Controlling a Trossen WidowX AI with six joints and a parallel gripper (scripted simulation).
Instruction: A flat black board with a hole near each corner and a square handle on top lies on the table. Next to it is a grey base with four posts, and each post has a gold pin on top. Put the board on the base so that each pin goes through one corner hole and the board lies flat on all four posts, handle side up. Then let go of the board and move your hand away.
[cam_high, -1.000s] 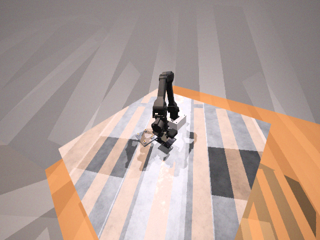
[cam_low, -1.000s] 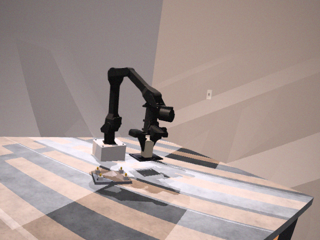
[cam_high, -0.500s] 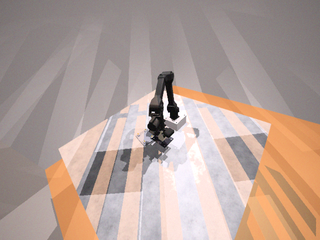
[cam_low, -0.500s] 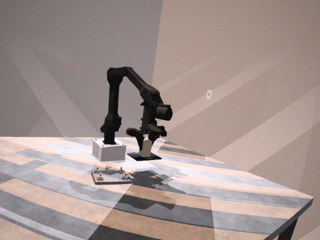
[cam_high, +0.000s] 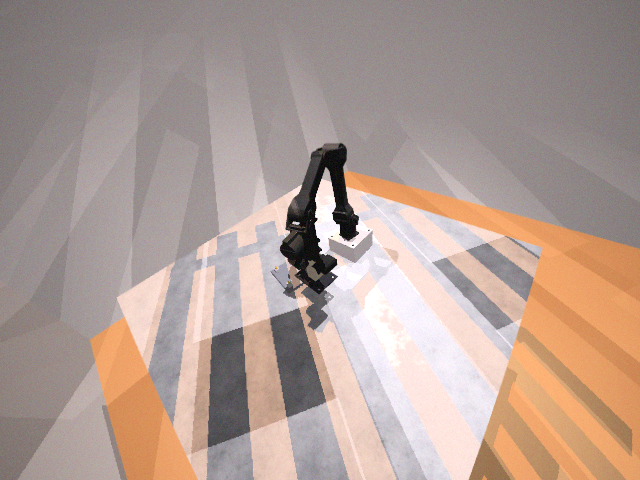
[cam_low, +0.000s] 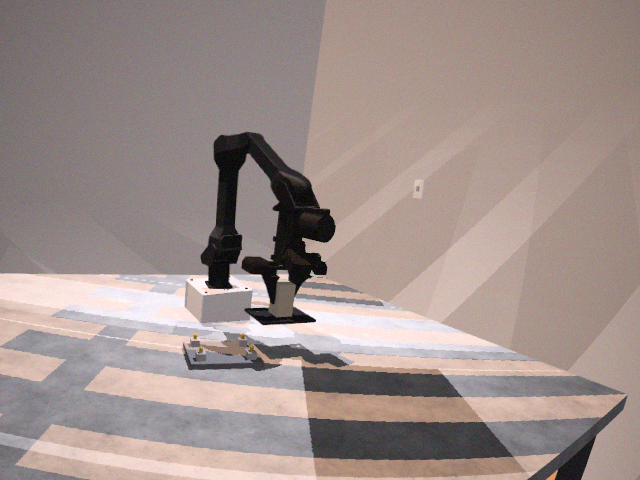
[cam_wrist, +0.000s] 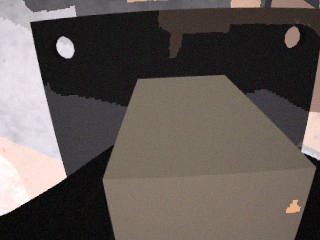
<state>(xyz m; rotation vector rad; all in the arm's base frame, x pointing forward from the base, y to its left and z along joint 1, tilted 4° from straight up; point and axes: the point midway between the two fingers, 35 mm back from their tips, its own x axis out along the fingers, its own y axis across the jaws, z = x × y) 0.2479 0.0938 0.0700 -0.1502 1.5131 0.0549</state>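
Note:
The black board (cam_low: 303, 317) (cam_high: 319, 286) (cam_wrist: 100, 70) hangs level above the table, handle side up. Its square beige handle (cam_low: 283, 305) (cam_wrist: 200, 130) stands up between the fingers. My gripper (cam_low: 283, 296) points down and is shut on this handle. Two far corner holes of the board show in the wrist view; the near corners are hidden. The grey base (cam_low: 222, 360) (cam_high: 280, 279) lies flat on the table, with four short posts and gold pins pointing up. In the exterior view the board is to the right of the base and higher, with a gap between them.
The arm's white mounting block (cam_low: 219, 304) (cam_high: 351, 248) stands behind the base and board in the exterior view. The table (cam_low: 387, 436) (cam_high: 423, 361) has a striped pattern with dark shadow patches. A shadow of the arm and board falls beside the base.

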